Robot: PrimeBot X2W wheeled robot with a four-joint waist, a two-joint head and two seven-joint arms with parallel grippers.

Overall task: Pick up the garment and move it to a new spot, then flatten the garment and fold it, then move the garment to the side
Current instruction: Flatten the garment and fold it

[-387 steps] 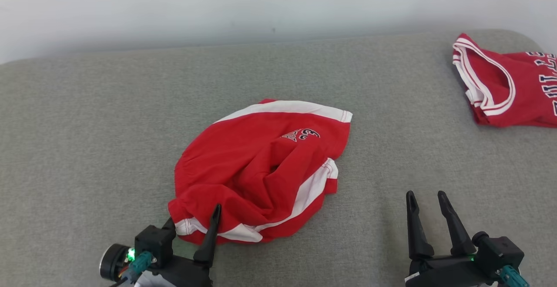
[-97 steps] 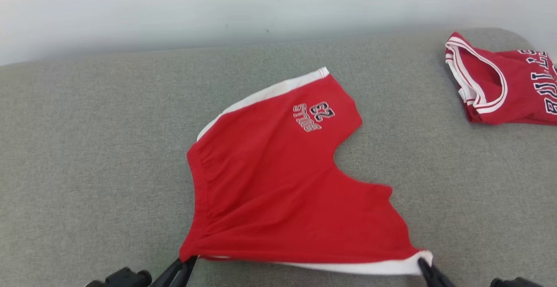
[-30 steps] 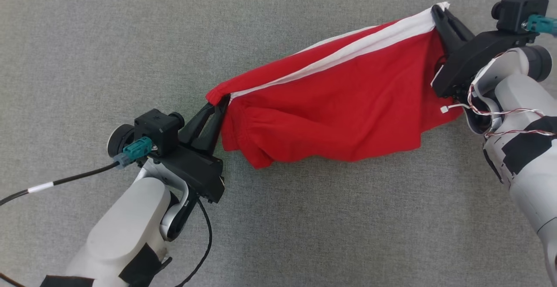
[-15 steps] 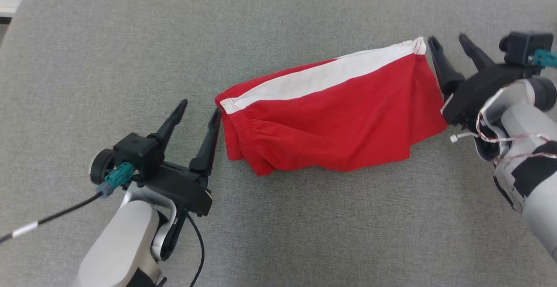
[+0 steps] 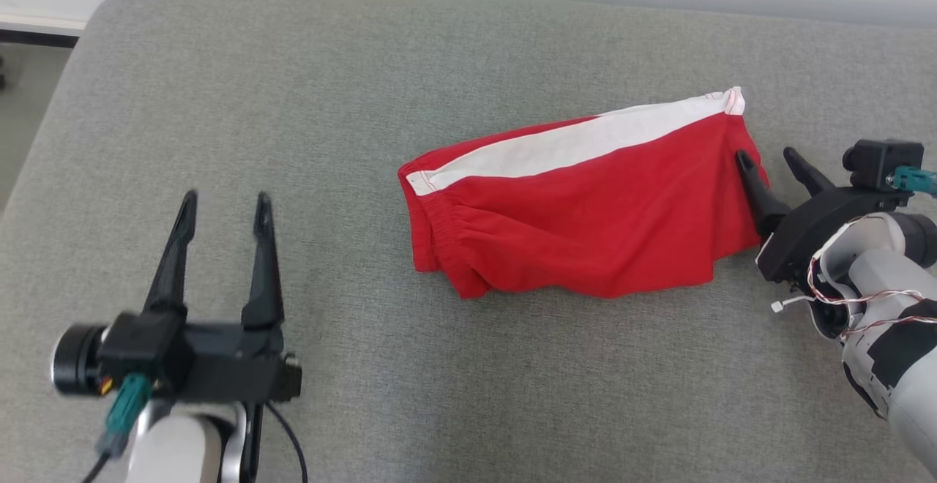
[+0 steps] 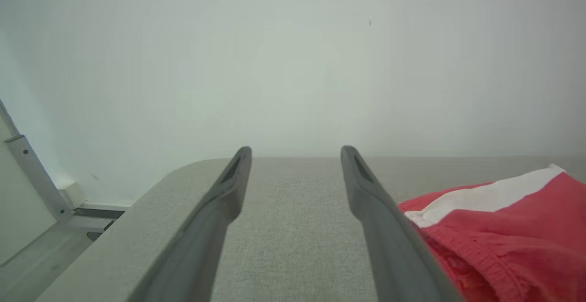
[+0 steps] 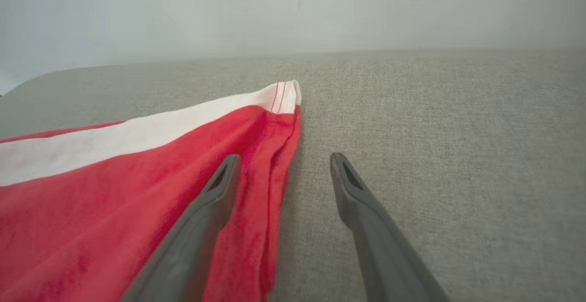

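left hand [image 5: 226, 197] spread, empty, shorts [image 5: 585, 227] well off its right | shorts folded, flat on cushion [image 5: 293, 66] | right hand [image 5: 765, 152] spread, empty, one finger [image 5: 754, 183] over shorts | step: fold looks done | next: pinch shorts, slide aside

The left pincer [image 5: 226, 199] [image 6: 296, 151] is spread wide and holds nothing. It sits well to the left of the red shorts [image 5: 585, 212], fingers pointing away from the robot. The right pincer [image 5: 766, 155] [image 7: 285, 156] is also spread, at the shorts' right edge. One finger [image 7: 201, 215] lies over the hem and the other [image 7: 366, 219] is just outside it. The pale right forearm [image 5: 889, 366] angles in from the lower right.
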